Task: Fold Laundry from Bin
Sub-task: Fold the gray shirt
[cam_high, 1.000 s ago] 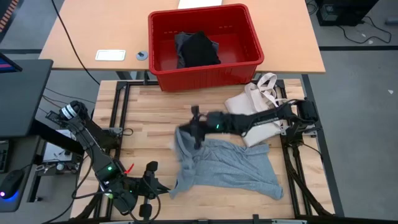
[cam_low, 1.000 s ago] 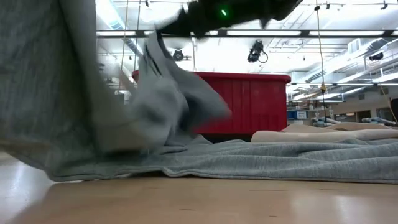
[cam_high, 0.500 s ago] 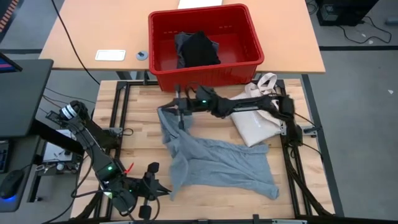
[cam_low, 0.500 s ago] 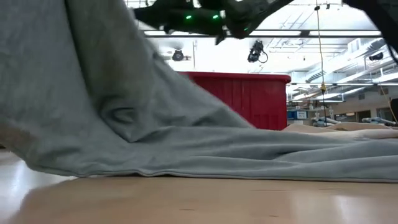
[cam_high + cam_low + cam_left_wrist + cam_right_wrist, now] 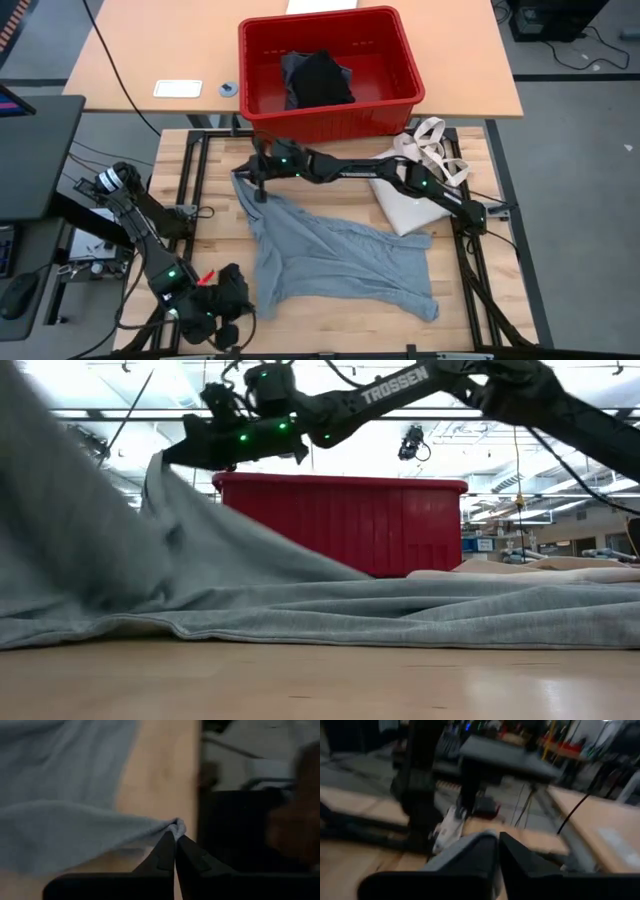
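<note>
High view shows the light grey T-shirt [image 5: 335, 257] spread over the wooden desk [image 5: 205, 200], with one corner pulled out toward the far left by the right hand [image 5: 262, 182]. That hand sits just in front of the red bin [image 5: 400, 55]; in the right wrist view its fingers [image 5: 517, 857] look nearly together with grey cloth between them, so it seems pinched on the shirt, though I can't tell how firmly. Low view has that corner lifted off the desk, hanging from the hand in front of the bin. Left hand [image 5: 240, 300] is at the near left edge, and the left wrist view shows it clamped tight on another corner of the shirt. A black garment [image 5: 320, 80] lies inside the bin, and a cream tote bag [image 5: 410, 205] lies on the desk's right side, under the right arm.
</note>
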You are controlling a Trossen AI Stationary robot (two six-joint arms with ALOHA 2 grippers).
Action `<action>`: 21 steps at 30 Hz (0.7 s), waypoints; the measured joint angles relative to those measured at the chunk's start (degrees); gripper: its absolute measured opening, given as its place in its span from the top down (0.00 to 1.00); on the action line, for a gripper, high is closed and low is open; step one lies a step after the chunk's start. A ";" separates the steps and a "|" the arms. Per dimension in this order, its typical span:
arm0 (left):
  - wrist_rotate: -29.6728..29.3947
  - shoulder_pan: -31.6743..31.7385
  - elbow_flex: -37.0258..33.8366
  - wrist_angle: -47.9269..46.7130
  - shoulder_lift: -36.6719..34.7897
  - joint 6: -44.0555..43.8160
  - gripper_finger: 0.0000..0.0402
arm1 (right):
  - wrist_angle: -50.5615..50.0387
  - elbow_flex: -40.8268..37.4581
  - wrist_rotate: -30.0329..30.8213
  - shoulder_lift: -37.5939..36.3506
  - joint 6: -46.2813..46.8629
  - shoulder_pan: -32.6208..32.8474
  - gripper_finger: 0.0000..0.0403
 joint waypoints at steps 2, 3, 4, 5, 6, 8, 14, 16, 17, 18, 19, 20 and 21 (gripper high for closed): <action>-1.98 -0.12 0.00 -5.06 0.00 -6.36 0.97 | -4.55 2.80 -1.22 1.12 0.01 -0.29 0.81; -2.13 -0.12 0.00 -6.17 0.00 -8.23 0.95 | -6.67 3.50 -1.90 1.17 0.18 -0.42 0.76; -2.13 -0.10 0.00 -6.78 0.00 -8.95 0.92 | -7.72 3.77 -2.31 1.15 0.58 -0.59 0.71; -2.10 -0.09 0.00 -6.84 0.00 -9.28 0.89 | -8.71 3.83 -2.63 0.70 1.21 -0.79 0.66; -2.06 -0.14 0.00 -6.57 0.00 -9.38 0.85 | -11.07 3.83 -3.10 -0.11 1.73 -1.00 0.61; -2.00 -0.19 0.00 -6.01 0.00 -9.38 0.75 | -14.96 3.83 -4.67 -2.01 1.94 -1.38 0.51; 2.23 0.26 0.02 -6.16 -0.02 -9.38 0.43 | -31.27 3.89 -7.91 -10.84 1.44 -2.14 0.29; 3.07 0.73 0.51 -7.00 -0.02 -9.38 0.36 | -38.26 3.89 -6.80 -14.33 0.33 -2.09 0.25; 3.07 0.97 1.00 -7.73 -0.02 -9.35 0.34 | -41.48 3.89 -6.09 -16.03 -0.46 -1.94 0.24; 3.02 1.14 1.49 -8.34 -0.04 -9.36 0.33 | -44.12 3.89 -5.08 -17.68 -1.21 -1.74 0.23; 3.02 1.37 2.06 -9.08 -0.07 -9.35 0.32 | -45.87 3.89 -4.01 -19.08 -1.67 -1.54 0.23; 2.97 1.71 2.62 -9.96 -0.07 -9.15 0.32 | -46.76 3.89 -3.03 -20.45 -1.87 -1.41 0.22; 2.85 2.13 3.05 -10.86 -0.07 -8.53 0.32 | -47.73 3.89 -1.96 -21.53 -1.72 -1.33 0.23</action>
